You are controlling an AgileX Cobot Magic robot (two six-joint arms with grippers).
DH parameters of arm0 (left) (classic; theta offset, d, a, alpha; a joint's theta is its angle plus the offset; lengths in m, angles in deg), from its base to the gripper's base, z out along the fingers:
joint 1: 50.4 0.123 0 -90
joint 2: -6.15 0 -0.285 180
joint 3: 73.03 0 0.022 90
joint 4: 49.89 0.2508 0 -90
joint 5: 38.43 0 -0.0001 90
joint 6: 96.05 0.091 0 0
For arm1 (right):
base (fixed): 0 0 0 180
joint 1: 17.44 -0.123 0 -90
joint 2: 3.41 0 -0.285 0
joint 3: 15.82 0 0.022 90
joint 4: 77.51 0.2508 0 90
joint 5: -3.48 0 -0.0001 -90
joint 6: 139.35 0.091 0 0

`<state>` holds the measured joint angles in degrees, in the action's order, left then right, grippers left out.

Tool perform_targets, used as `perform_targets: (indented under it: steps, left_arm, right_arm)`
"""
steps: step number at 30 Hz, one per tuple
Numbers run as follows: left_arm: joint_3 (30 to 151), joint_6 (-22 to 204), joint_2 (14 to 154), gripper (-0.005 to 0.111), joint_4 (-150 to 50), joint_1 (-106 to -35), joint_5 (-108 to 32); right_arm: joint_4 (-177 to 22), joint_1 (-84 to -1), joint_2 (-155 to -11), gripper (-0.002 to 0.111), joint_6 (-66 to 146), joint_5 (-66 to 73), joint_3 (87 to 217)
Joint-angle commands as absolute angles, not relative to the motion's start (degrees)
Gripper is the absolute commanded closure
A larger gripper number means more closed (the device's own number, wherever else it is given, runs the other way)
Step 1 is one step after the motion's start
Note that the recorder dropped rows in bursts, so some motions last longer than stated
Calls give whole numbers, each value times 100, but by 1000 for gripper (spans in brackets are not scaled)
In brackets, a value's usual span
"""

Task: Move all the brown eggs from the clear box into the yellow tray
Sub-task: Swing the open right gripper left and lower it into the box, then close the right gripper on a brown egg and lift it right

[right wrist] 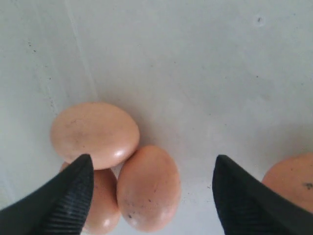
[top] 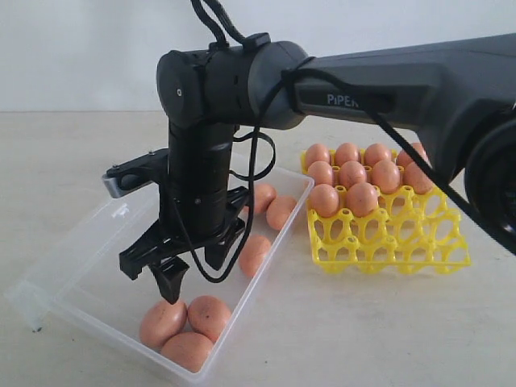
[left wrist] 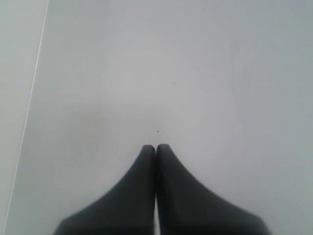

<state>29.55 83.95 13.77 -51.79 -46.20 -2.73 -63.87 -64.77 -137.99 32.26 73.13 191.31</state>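
Jaws of the right gripper are held wide apart and empty, hanging just above a cluster of three brown eggs in the front corner of the clear box. The jaws of the left gripper are pressed shut on nothing and face a blank pale wall.

The step in hand is judged to be the approach for another pick. About ten eggs are already seated in the cups along one edge of the tray. Six are counted in the box, three of them toward the end nearest the tray. A straight descent is called for next, with one egg centred between the jaws before they are closed gently.

Trouble is likely from crowding: the three eggs are touching, so a jaw may be brought down on a neighbour or may set it rolling. The box wall is close beside them, and a slack black cable is looped near the wrist.
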Motion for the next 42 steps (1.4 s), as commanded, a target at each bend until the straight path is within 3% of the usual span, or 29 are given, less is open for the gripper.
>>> perform_targets:
  steps: [1, 13, 19, 23, 33, 38, 40, 42]
  left_arm:
    - [2976, 8045, 1394, 111, -5256, -4627, -215]
    - [2976, 8142, 1394, 111, -5222, -4627, -2993]
    - [2976, 8311, 1394, 111, -5148, -4627, -4403]
    - [2976, 8518, 1394, 111, -5148, -4627, -4002]
    - [2976, 9945, 1394, 111, -5148, -4627, -925]
    - [2976, 9935, 1394, 111, -5148, -4627, -293]
    - [2976, 9935, 1394, 111, -5148, -4627, -335]
    - [2976, 9935, 1394, 111, -5148, -4627, -560]
  right_arm:
    - [-6339, -6474, -13782, 42, 3437, 7344, 19159]
    - [-6406, -6474, -13782, 42, 3713, 7344, 19141]
    - [-6500, -6474, -13562, 42, 3563, 7344, 18480]
    - [-6763, -6474, -13527, 42, 3454, 7344, 18295]
    - [-6600, -6474, -13802, 42, 3454, 7344, 18295]
    - [-6586, -6474, -14081, 44, 3454, 7344, 18295]
    - [-6610, -6474, -14123, 54, 3454, 7344, 18295]
    - [-6622, -6474, -14149, 75, 3454, 7344, 18295]
